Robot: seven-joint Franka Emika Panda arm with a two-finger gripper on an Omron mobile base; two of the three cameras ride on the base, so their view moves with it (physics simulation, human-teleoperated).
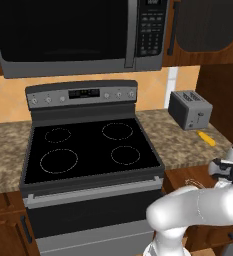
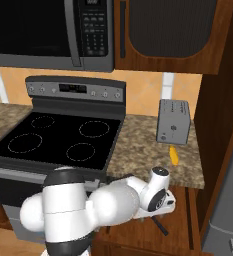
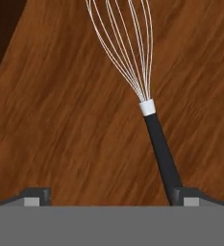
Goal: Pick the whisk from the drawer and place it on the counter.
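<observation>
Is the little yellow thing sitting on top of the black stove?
No, the small yellow object lies on the speckled counter in front of the toaster, to the right of the black stovetop.
</observation>
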